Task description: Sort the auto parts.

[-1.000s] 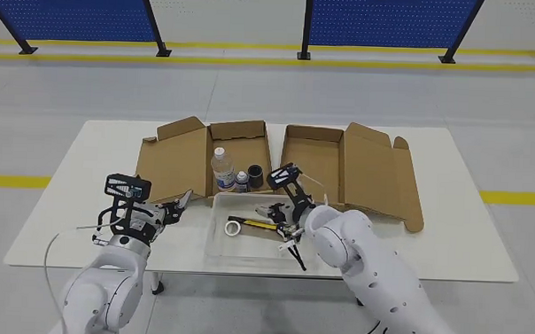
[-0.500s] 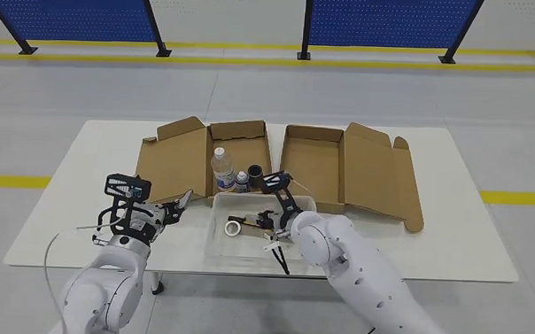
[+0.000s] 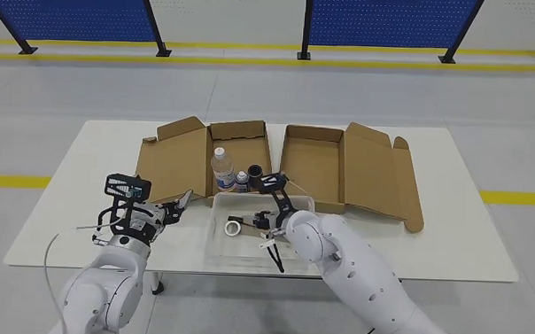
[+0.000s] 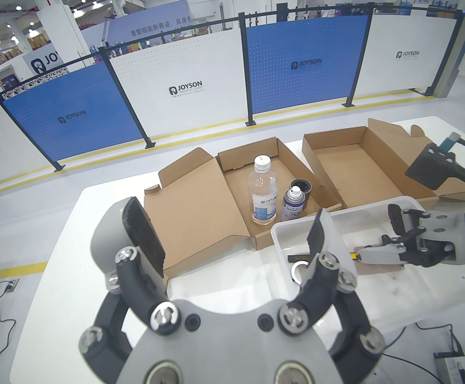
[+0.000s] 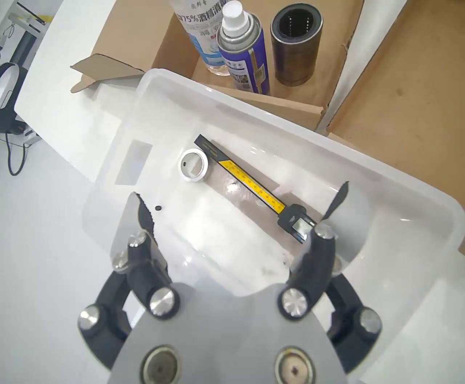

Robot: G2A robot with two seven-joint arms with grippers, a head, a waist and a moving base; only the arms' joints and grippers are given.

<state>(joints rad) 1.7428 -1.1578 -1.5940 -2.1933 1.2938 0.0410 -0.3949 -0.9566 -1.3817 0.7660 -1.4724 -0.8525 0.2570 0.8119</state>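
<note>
I see right gripper (image 5: 239, 207) splayed, empty, over bin (image 5: 236, 105) holding yellow-scaled caliper (image 5: 250, 185); left gripper (image 4: 229, 232) likewise splayed, empty.

You see a bin (image 5: 254, 109) of milky, shiny plastic. The ring (image 5: 194, 166) is bright, smooth metal. The caliper (image 5: 250, 185) has a dull black and yellow face. The can (image 5: 243, 51) is glossy metal with a white plastic cap. The bottle (image 4: 262, 196) is clear plastic. The tube (image 5: 296, 47) is dark, dull metal. The box (image 4: 192, 207) and the other box (image 4: 348, 174) are matt brown cardboard. The table (image 3: 460, 236) is smooth and white.
</note>
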